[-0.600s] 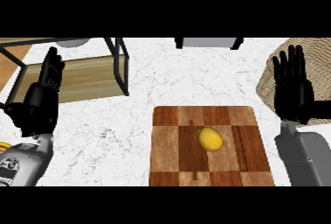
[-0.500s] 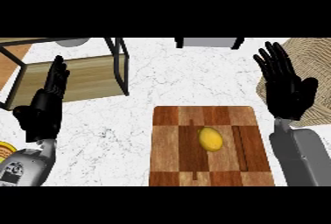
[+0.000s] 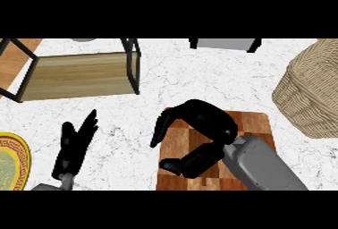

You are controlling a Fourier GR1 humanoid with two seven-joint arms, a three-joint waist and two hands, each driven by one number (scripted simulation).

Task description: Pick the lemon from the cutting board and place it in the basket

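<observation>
A white marbled surface fills the view from above. A wooden cutting board of light and dark blocks lies at the lower middle. The right robot hand is spread over the board's left and centre, palm down, its black fingers curled downward and its thumb curving in from below, with the grey forearm running off to the lower right. The lemon is not visible: the hand covers the part of the board under it, so its look and exact spot cannot be told, nor whether the fingers touch it or close around it.

A woven wicker basket sits at the right edge, just beside the board's upper right corner and apart from the hand. The left robot hand rests open at the lower left, fingers straight and pointing up. A yellow patterned plate shows at the left edge. A black-framed wooden rack stands at the upper left.
</observation>
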